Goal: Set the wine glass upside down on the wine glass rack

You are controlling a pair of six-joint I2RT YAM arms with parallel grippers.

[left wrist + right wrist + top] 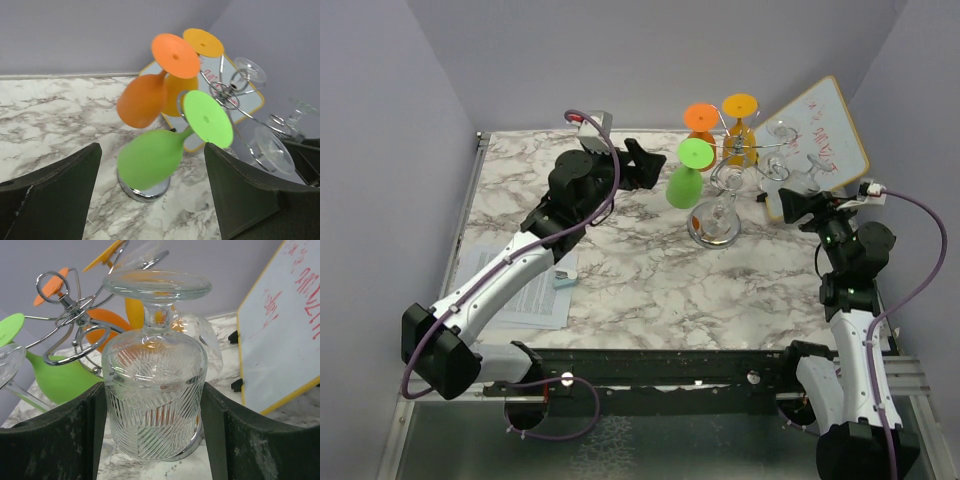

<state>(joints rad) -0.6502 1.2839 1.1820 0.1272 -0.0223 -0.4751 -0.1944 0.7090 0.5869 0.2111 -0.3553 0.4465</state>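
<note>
Clear ribbed-glass wine glass (152, 370) in the matt black right tool (152, 395), shiny chrome-wire wine glass rack (75, 315), matt green glass (150, 160) and orange glass (142, 100), smooth marble-patterned table (50, 115).

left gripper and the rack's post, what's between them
The green glass, hanging upside down on the wine glass rack, lies between the left gripper and the post, seen in the top view.

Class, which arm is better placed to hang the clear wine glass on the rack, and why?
Right. The right end effector holds the clear wine glass, foot up, close beside the rack. The left end effector is open and empty, facing the green glass already hung.
</note>
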